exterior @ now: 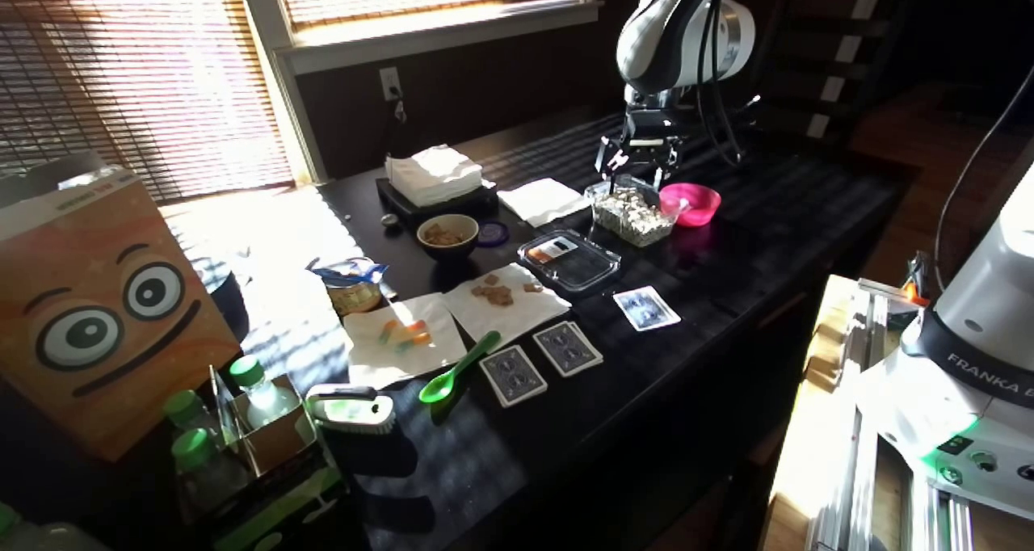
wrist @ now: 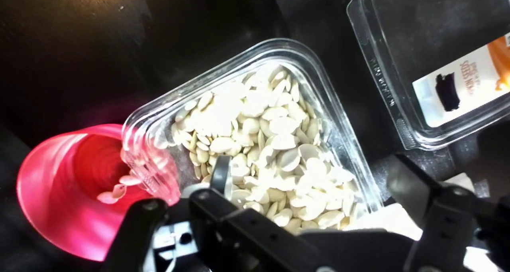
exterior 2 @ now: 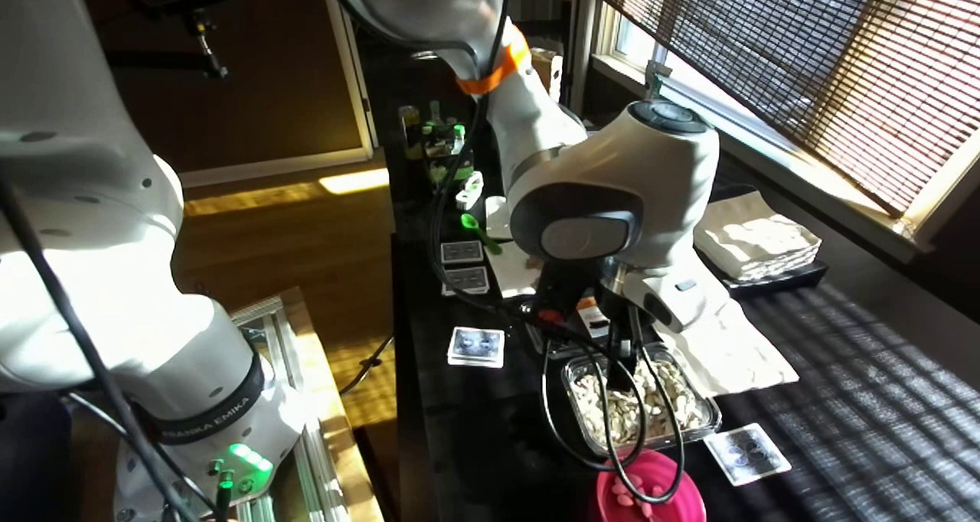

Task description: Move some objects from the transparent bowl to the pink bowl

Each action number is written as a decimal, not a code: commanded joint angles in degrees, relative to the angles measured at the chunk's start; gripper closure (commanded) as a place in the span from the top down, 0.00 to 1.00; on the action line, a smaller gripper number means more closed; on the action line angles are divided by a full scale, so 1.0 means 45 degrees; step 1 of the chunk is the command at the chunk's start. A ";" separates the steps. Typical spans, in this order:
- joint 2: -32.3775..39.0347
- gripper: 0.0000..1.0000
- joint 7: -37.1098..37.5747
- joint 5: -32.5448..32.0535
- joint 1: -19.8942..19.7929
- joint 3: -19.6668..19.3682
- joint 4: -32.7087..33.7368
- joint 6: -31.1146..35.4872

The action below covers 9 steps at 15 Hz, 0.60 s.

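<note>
Spread wide, the gripper (wrist: 312, 176) is over the clear rectangular plastic tub (wrist: 199, 81), with nothing held between its fingers (wrist: 221, 175). In the wrist view one finger hangs over the pale pumpkin seeds (wrist: 275, 144) that fill the tub, while the other shows past its long wall — whether a fingertip touches the seeds cannot be told. The tub stands upright on the black table (exterior: 751, 220), and at one end of it is the pink bowl (wrist: 48, 208), its rim overlapped by the tub's corner in the wrist view; some seeds lie inside the bowl. Near the tub but apart from it is a clear plastic lid (wrist: 386, 76) with a white and orange label (wrist: 470, 80). A flat white napkin (exterior: 543, 201) and a stack of napkins (exterior: 436, 173) lie toward the window. In an exterior view a dark bowl (exterior: 448, 254) of brown cereal squares stands just beside a purple lid (exterior: 491, 233); nearer the camera, two spread napkins (exterior: 525, 317) carry more cereal squares (exterior: 494, 292) and orange and green candies (exterior: 404, 334). Around these are three stacks of playing cards (exterior: 514, 376), a green spoon (exterior: 459, 369) and a scrub brush (exterior: 351, 412).
</note>
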 commanded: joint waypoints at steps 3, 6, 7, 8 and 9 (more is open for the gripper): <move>0.1388 1.00 0.0592 0.0706 -0.0050 -0.0163 0.1006 0.0269; 0.1856 1.00 0.0864 0.1315 -0.0113 -0.0194 0.1304 0.0661; 0.1977 1.00 0.0967 0.1510 -0.0118 -0.0205 0.1364 0.0882; 0.2090 1.00 0.1075 0.1662 -0.0118 -0.0227 0.1414 0.1144; 0.2167 1.00 0.1131 0.1842 -0.0137 -0.0218 0.1452 0.1346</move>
